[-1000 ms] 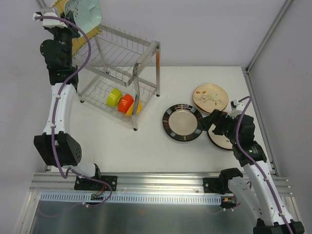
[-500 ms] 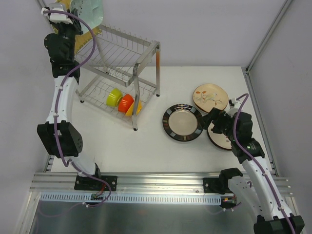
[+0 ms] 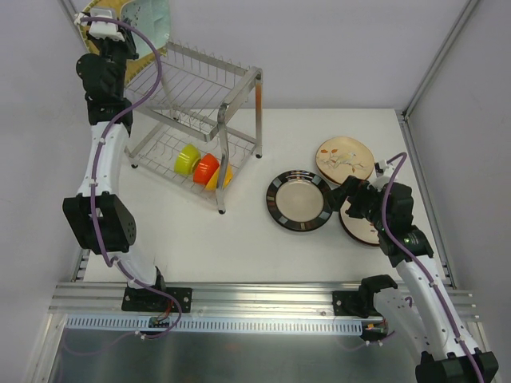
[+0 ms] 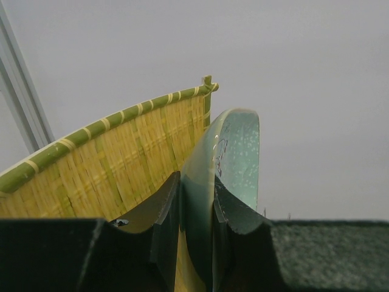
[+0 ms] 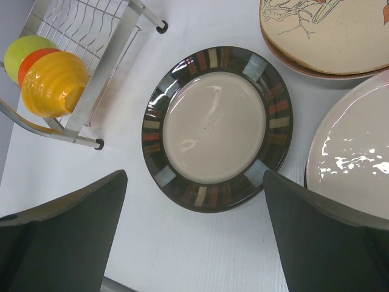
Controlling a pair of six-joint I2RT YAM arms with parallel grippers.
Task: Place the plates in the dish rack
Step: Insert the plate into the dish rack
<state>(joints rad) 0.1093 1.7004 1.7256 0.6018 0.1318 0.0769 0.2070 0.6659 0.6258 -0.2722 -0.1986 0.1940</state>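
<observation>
Aloft, teal plate (image 4: 237,152) rim in left hand (image 4: 196,184)

Three small bowls are sitting tilted on edge in a tight row, left of centre. The green bowl (image 3: 187,159) is sitting leftmost, the orange bowl (image 3: 206,167) in the middle and the yellow bowl (image 3: 223,177) rightmost, each overlapping the next. In the right wrist view the yellow one is hiding most of the orange, with green peeking out behind. A white table (image 3: 239,239) is lying under it all. An aluminium rail (image 3: 263,299) is running along its near edge, with a white slotted cable duct (image 3: 255,324) just beside it. Grey walls (image 3: 335,48) are closing in the back and sides, and an aluminium post (image 3: 441,56) is standing at the right back corner.
</observation>
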